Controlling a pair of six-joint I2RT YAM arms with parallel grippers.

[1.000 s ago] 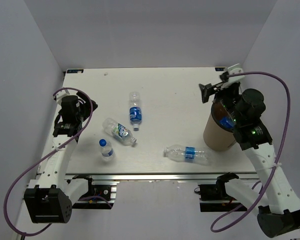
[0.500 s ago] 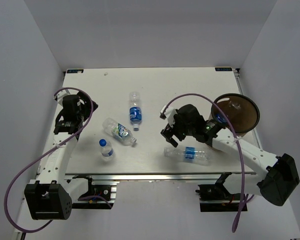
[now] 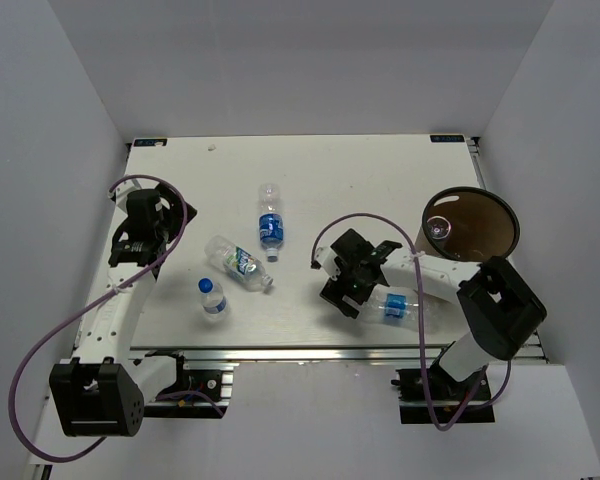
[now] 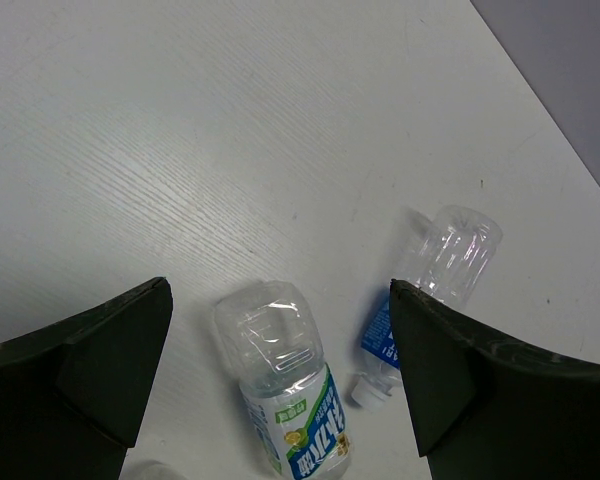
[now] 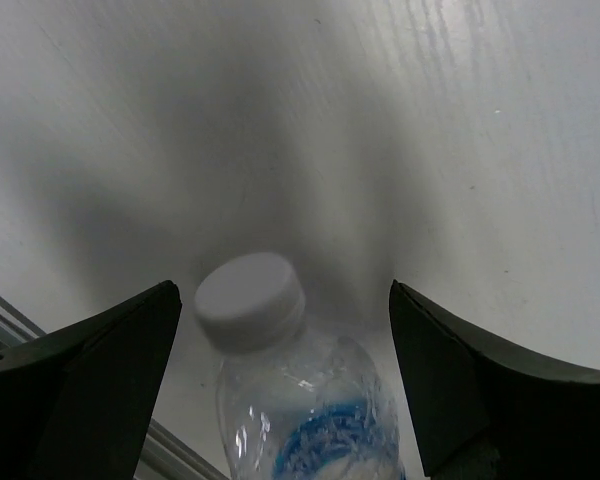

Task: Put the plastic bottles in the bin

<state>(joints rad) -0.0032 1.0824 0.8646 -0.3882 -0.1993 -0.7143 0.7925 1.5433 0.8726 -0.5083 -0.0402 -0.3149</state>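
Front-right of table | white-capped, blue-labelled clear bottle lying flat | right end effector spread wide, flanking its cap

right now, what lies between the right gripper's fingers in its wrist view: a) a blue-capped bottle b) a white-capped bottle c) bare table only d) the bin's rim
b: the right wrist view shows a white-capped bottle lying on the table between the open fingers of the right gripper.

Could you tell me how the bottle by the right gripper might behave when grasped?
The bottle looks empty, so probably light, and its clear wall may dent. Lying on its side, it could roll if nudged.
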